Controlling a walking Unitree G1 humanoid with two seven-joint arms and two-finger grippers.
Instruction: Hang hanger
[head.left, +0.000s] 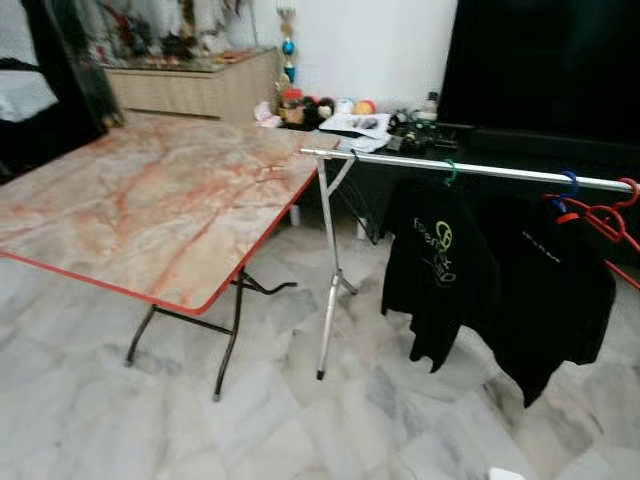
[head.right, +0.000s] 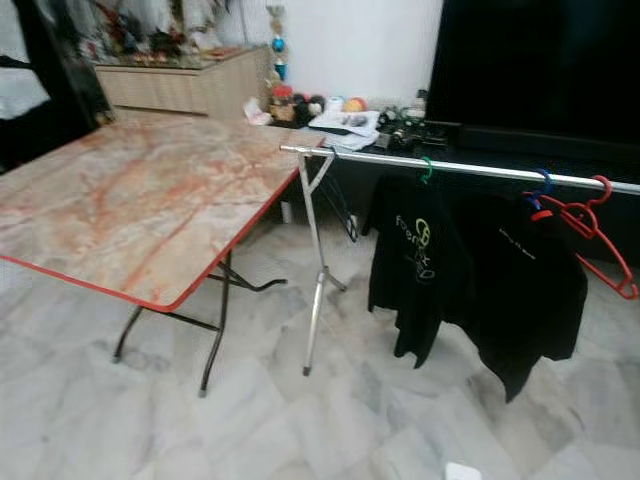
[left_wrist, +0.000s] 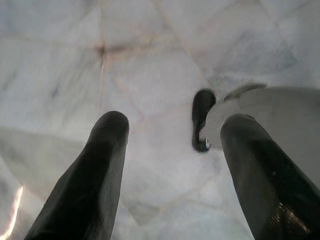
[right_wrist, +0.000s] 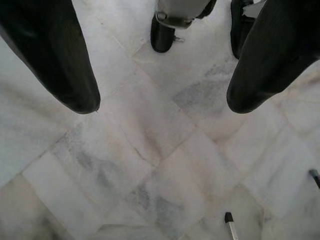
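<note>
Both arms are moving, jaws apart, over floor (right_wrist: 150, 150).

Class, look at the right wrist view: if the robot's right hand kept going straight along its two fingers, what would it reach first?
Most likely the marble floor. The right hand points down at bare tiles, its fingers wide apart with nothing between them. How far off the floor lies is unclear.

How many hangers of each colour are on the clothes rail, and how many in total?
Green plastic hanger carrying a black T-shirt: 1
Blue plastic hanger carrying a second black T-shirt: 1
Bare red plastic hangers: at least 1; overlapping, exact number unclear
Total on the silver metal rail: at least 3
</note>
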